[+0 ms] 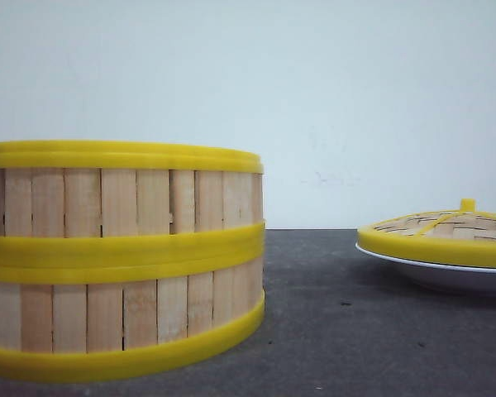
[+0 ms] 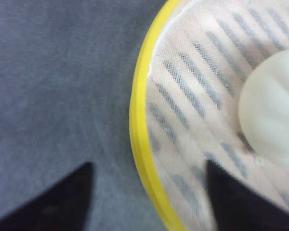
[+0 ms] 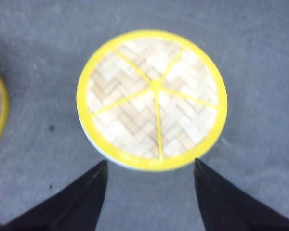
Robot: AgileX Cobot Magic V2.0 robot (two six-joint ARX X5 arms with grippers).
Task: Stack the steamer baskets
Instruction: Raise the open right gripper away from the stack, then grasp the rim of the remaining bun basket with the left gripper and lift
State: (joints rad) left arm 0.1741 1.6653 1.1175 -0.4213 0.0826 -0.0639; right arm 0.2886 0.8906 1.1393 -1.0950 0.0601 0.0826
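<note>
With my left gripper (image 2: 149,192) spread astride the yellow rim of the upper slat-walled steamer basket (image 1: 120,194), already stacked on another at front left, I should close squarely, my right gripper (image 3: 149,185) idling apart.

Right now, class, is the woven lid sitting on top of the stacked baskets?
No, the lid rests on the white plate, apart from the two stacked baskets.
</note>
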